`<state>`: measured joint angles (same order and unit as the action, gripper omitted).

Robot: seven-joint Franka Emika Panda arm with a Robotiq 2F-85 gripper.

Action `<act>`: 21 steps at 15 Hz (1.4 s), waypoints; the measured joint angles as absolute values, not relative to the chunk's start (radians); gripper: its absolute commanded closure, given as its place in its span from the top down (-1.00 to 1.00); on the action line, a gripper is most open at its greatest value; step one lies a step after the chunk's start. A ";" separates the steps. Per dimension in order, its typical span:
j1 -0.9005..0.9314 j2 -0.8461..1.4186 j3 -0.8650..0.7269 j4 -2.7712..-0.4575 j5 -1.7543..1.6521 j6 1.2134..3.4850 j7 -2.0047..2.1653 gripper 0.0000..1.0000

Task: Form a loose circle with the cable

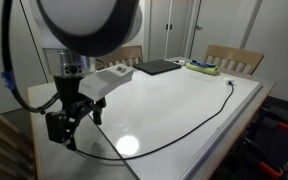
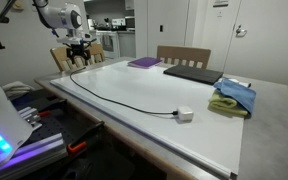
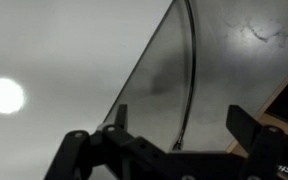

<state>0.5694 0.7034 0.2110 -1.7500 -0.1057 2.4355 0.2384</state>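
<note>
The black cable (image 1: 199, 125) lies in a long, gently curved line across the white table (image 1: 174, 100). In an exterior view it runs from near the gripper to a small white plug block (image 2: 184, 114), with the cord (image 2: 119, 97) lying along the table's front side. My gripper (image 1: 69, 125) hangs over the table's corner, also seen in an exterior view (image 2: 79, 52). In the wrist view the gripper (image 3: 180, 125) is open, and the cable (image 3: 189, 70) ends between its two fingers, not gripped.
A dark flat pad (image 2: 192, 73), a purple item (image 2: 144, 62) and a blue and green cloth (image 2: 234, 97) lie along the table's far side. Wooden chairs (image 1: 234, 58) stand behind it. The table edge (image 3: 134, 70) runs close beside the gripper.
</note>
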 measured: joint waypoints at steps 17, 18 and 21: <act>0.658 0.824 0.154 -1.627 -0.106 2.421 0.240 0.34; 0.658 0.824 0.153 -1.627 -0.106 2.421 0.240 0.31; 0.659 0.821 0.147 -1.625 -0.108 2.418 0.240 -0.13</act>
